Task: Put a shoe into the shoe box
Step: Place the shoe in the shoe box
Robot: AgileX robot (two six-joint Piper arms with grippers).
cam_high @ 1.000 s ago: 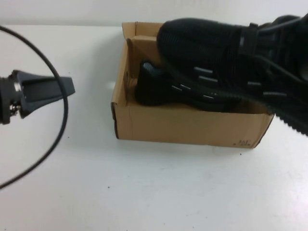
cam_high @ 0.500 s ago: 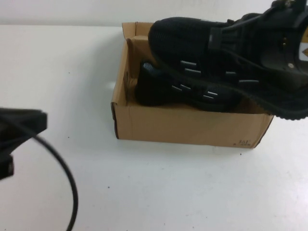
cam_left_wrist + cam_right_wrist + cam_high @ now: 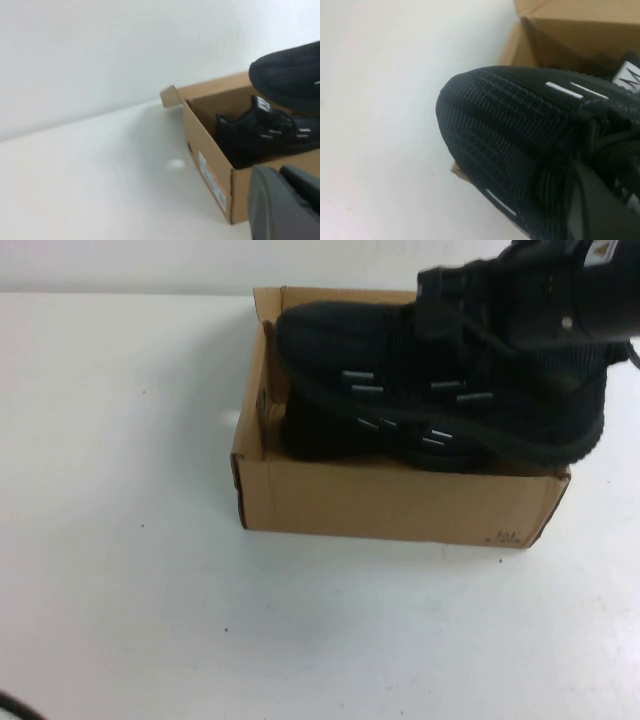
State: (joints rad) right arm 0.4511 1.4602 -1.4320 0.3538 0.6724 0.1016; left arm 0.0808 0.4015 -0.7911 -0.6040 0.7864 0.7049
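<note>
My right gripper [image 3: 525, 310] is shut on a black mesh shoe [image 3: 440, 390] at its laced top, holding it just over the open brown shoe box [image 3: 390, 502], toe toward the box's left end. The same shoe [image 3: 520, 130] fills the right wrist view, with one dark finger [image 3: 595, 210] pressed into its upper. A second identical shoe [image 3: 335, 435] lies inside the box, partly hidden under the held one. In the left wrist view my left gripper [image 3: 285, 202] is shut and holds nothing, near the box's corner [image 3: 227, 190], looking at the shoe inside [image 3: 260, 137].
White tabletop [image 3: 130, 570] spreads to the left of and in front of the box. A short cardboard flap [image 3: 268, 302] stands up at the box's far left corner. A bit of black cable [image 3: 12, 708] shows at the near left edge.
The held shoe has moved left and down over the box. My left gripper and its cable have drawn back out of the high view at the near left.
</note>
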